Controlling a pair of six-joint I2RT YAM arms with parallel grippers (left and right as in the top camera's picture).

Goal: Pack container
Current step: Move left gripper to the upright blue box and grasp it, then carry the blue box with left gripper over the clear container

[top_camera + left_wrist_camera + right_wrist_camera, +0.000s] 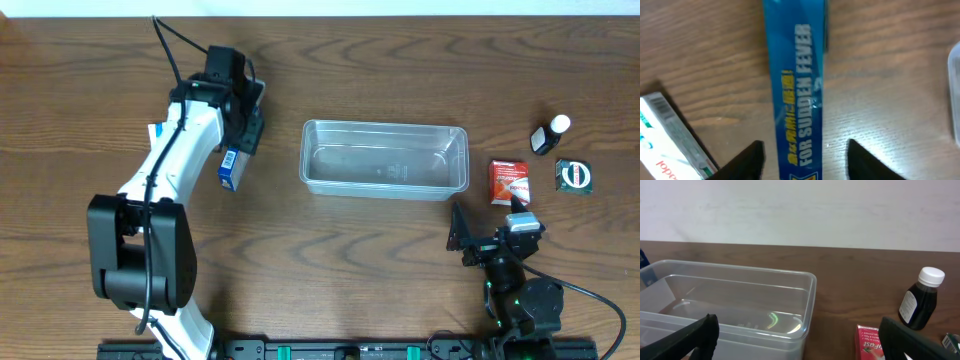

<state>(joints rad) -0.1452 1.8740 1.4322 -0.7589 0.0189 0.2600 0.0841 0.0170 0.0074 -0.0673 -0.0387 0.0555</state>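
Left wrist view alone showed the open left hand [805,149] astride one blue box [795,75]; right hand [799,324] was open, empty.

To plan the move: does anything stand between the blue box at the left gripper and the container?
Nothing visible does. The overhead view shows only bare table between the blue box and the container, which is empty. The left gripper is open, with one finger on each side of the box.
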